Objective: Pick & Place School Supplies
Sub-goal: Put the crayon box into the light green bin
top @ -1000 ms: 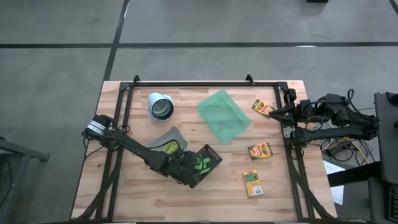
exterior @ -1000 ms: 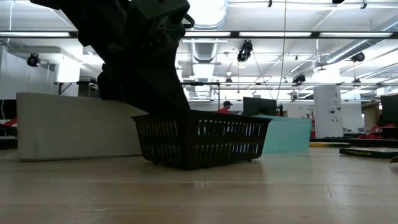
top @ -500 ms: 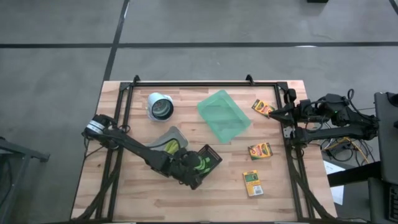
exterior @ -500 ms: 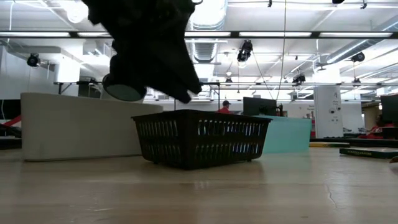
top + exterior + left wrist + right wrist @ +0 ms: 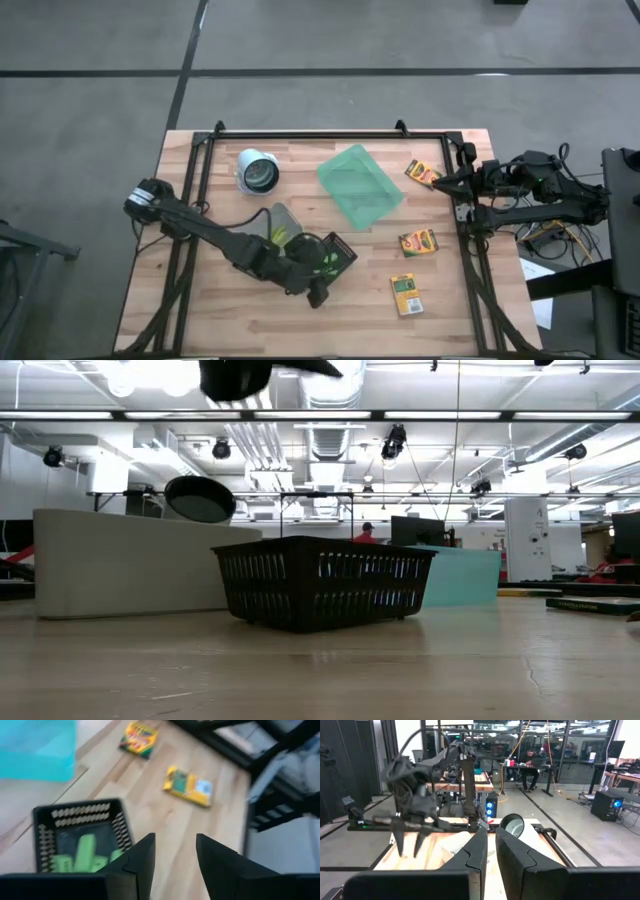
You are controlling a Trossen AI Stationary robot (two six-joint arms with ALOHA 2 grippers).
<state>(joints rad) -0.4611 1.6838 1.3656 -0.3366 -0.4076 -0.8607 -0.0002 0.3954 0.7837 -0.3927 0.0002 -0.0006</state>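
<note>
The left tool (image 5: 318, 296) hangs over the near edge of the black mesh basket (image 5: 335, 259), close to the front middle of the wooden tabletop (image 5: 350, 320). In the left wrist view its two dark fingers (image 5: 141, 860) stand apart with bare wood showing between them, and nothing is held. That same view looks into the basket (image 5: 79, 815), where several bright green marker-like sticks (image 5: 82, 851) lie on its floor; from above they show as a green patch (image 5: 322, 264) inside the basket.

Just to the left of the basket sits a light-grey bin (image 5: 277, 222) with a yellow-green item (image 5: 279, 236) in it, partly hidden by the left arm. A white cup (image 5: 258, 171) lies on its side toward the far left of the tabletop, and a translucent green tray (image 5: 360, 186) rests near the far middle.

Three yellow-and-green crayon boxes lie flat on the right part of the tabletop, well apart from one another: one near the far right corner (image 5: 422, 174), one to the right of the basket (image 5: 417, 242), and one nearer the front (image 5: 406, 294). None of them touches the tray or the basket.

The right tool (image 5: 447, 183) waits at the right edge of the tabletop, near the far crayon box. In the right wrist view its fingers (image 5: 480, 852) stand narrow, almost together, with nothing between them.

In the low view the basket (image 5: 322, 581) stands level on the wood.
</note>
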